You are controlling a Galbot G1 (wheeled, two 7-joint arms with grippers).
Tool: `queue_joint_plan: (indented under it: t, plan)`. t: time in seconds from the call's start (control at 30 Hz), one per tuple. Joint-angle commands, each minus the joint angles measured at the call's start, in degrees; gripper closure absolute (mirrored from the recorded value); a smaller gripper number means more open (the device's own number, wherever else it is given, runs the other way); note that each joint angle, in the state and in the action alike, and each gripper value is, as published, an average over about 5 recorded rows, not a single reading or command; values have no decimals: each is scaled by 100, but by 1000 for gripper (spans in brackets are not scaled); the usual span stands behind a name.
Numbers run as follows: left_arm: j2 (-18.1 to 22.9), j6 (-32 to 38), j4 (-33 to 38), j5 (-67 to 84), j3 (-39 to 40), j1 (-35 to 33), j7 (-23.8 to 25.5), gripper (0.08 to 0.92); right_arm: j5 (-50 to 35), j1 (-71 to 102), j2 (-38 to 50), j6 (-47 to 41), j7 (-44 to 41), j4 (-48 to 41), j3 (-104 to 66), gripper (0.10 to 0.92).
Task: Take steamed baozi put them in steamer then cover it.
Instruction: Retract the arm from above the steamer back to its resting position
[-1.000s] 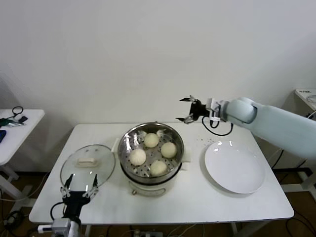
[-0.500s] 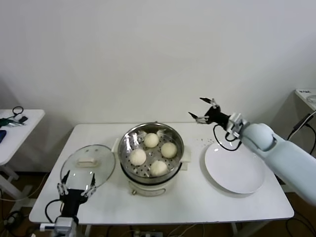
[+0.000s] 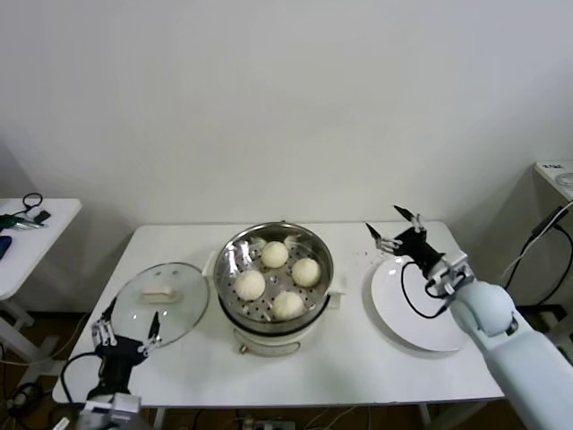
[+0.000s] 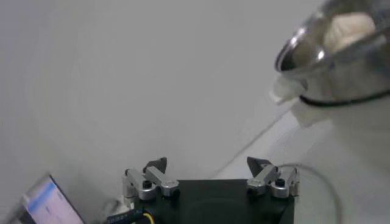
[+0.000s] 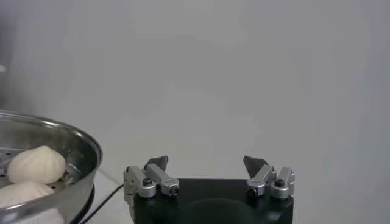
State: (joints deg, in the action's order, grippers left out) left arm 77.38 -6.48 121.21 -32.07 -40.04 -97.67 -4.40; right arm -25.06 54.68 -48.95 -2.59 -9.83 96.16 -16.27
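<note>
Several creamy-white baozi [image 3: 274, 253] lie on the perforated tray inside the shiny steel steamer [image 3: 235, 254] at the table's middle. The glass cover [image 3: 159, 303] with its cream handle rests flat on the table left of the steamer. My left gripper [image 3: 125, 328] hovers open at the cover's near edge, nothing between its fingers. My right gripper [image 3: 395, 229] is open and empty above the far rim of the white plate [image 3: 423, 309]. The right wrist view catches the steamer [image 5: 73, 152] with a baozi [image 5: 35, 164]; the left wrist view shows its rim [image 4: 317, 42].
A flat white plate lies right of the steamer. The white table [image 3: 340, 367] has bare surface along its front edge. A side table [image 3: 27, 242] with cables and tools stands to the far left. A white wall is behind.
My right gripper has drawn back from beside the steamer, moving right and nearer, to above the plate. My left gripper has shifted left and slightly higher near the cover.
</note>
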Motion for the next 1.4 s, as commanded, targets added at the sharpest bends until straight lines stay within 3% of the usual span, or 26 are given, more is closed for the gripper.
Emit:
queue_joint_plan:
  t: [0.03,0.2,0.73,1.4]
  plan:
    - [-396,-275,-83,-4118,-37,195,543,177,365,1839,-879,-126,46,594,-1719,203]
    - [-531,-270,-658,-4927,263,580,710,177,429,1916,-936,-68,33,549,-1730,203]
    - [-709,-283,-2900,-4873,1000,2217,-21,177,828,1844,-976,0,46,104,-1535,203]
    - [-651,-94,-4253,-4510,848,3205,-67,177,1065,1952,-1012,90,69,87,-1570,203]
